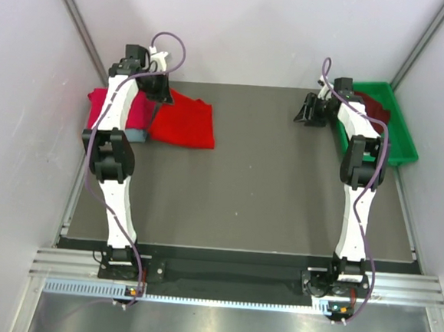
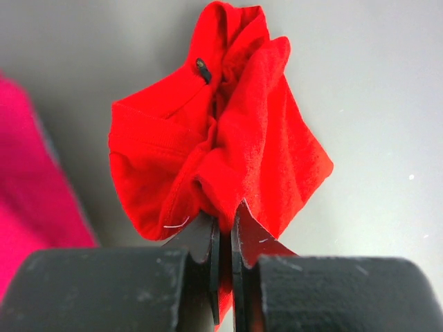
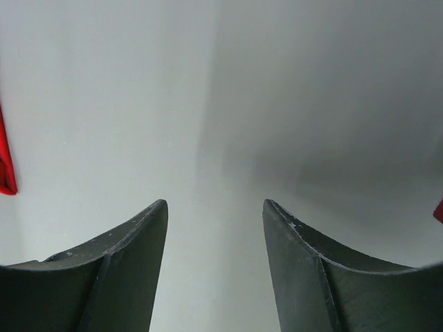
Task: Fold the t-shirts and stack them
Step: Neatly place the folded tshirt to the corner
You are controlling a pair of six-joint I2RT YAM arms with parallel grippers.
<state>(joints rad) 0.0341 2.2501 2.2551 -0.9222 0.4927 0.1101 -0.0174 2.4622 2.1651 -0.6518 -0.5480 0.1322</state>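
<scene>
The bright red t-shirt (image 1: 185, 122) hangs from my left gripper above the far left of the dark table. My left gripper (image 1: 163, 92) is over its far edge, and in the left wrist view it (image 2: 225, 216) is shut on a bunched fold of that red t-shirt (image 2: 228, 131). A crimson-pink t-shirt (image 1: 99, 109) lies beside it on a grey-blue one (image 1: 137, 135). The pink cloth (image 2: 28, 187) also shows at the left of the left wrist view. A dark maroon t-shirt (image 1: 374, 107) sits in the green tray (image 1: 402, 145). My right gripper (image 1: 304, 112) hovers open and empty (image 3: 214, 204) over bare table.
White walls enclose the table on the left, back and right. The green tray stands at the far right corner, right beside the right arm. Both arm bases sit on the metal rail (image 1: 228, 278) at the near edge.
</scene>
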